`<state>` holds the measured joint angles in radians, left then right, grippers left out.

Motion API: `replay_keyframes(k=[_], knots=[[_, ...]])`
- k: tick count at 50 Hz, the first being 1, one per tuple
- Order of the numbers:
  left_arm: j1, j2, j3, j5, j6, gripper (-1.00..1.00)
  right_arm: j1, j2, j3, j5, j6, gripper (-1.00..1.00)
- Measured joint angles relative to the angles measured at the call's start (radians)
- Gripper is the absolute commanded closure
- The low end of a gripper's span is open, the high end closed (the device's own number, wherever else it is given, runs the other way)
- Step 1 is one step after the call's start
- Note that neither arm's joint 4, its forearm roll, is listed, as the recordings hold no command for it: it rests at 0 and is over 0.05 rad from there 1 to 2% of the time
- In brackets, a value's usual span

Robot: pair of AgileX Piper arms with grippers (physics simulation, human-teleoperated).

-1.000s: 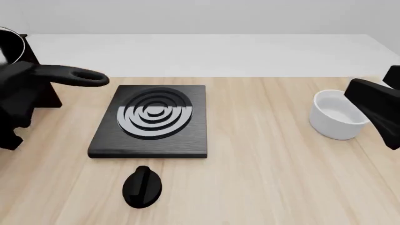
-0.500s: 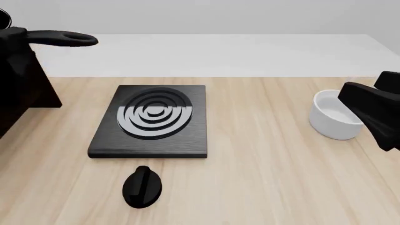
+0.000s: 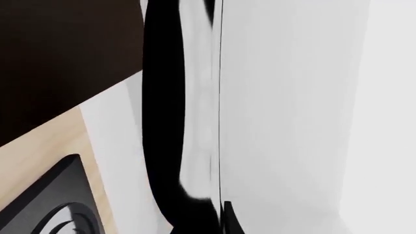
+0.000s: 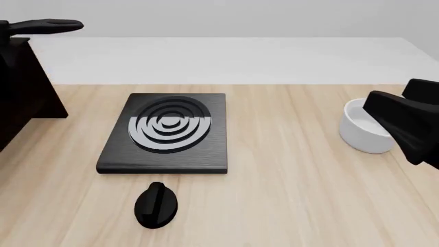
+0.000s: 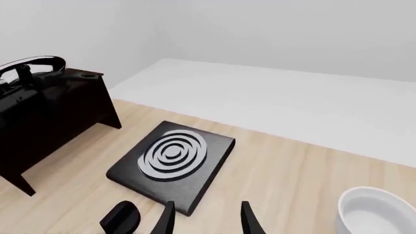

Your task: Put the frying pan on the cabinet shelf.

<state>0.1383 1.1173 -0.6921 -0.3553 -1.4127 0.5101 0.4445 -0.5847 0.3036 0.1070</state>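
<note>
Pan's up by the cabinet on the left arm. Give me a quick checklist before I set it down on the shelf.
1. Frying pan at the height of the cabinet shelf: ok, right wrist view shows it over the top board.
2. Pan level: ok, handle looks horizontal.
3. Left gripper grip on the pan: cannot tell, fingers hidden.
4. Landing spot on the shelf: cannot tell, arm hides it.
5. Right gripper out of the way: ok, open, near the white pot.
6. Stove plate untouched: ok.

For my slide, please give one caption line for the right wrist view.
Frying pan held above the dark cabinet shelf; stove plate and white pot on the table.
</note>
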Motion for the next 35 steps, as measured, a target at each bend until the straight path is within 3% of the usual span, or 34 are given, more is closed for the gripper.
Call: replay_keyframes(k=[17, 35], knots=[[0.062, 0.094, -0.138, 0.047, 0.011, 1.0, 0.009, 0.017, 0.013, -0.017, -0.006, -1.0], [0.133, 0.174, -0.155, 0.018, 0.024, 1.0, 0.019, 0.036, 0.032, -0.04, -0.004, -1.0]])
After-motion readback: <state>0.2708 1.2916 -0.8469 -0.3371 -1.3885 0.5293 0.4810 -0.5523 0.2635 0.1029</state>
